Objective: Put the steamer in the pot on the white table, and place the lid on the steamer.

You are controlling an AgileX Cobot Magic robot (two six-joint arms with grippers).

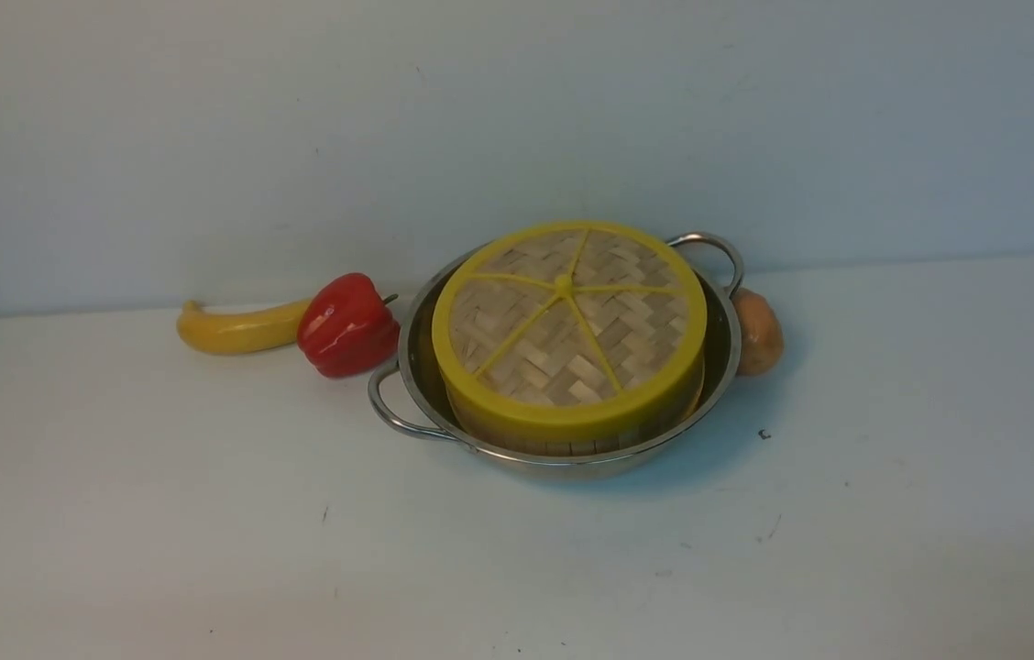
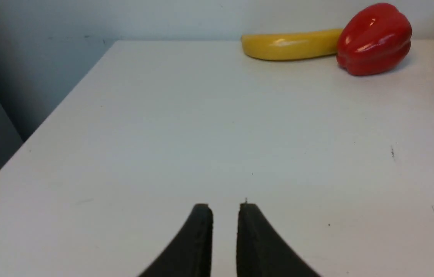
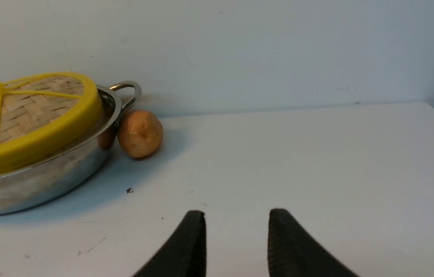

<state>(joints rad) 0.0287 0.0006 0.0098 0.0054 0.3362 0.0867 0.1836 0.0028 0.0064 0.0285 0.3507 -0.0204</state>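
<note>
The plain white flat table carries everything. Near its middle stands the wide shiny stainless-steel pot with looped wire handles, and inside it sits the round bamboo steamer, of which only the low wall shows. The flat woven bamboo lid with its yellow rim covers the steamer and seems slightly tilted, so I judge the task practically done. At nine o'clock from the pot lie a red bell pepper and a yellow banana; at three o'clock a small brown potato touches the pot. Both arms are drawn back, probably because nothing remains to carry. The left gripper shows a narrow empty gap between its jaws; the right gripper stands wider apart, empty.
</note>
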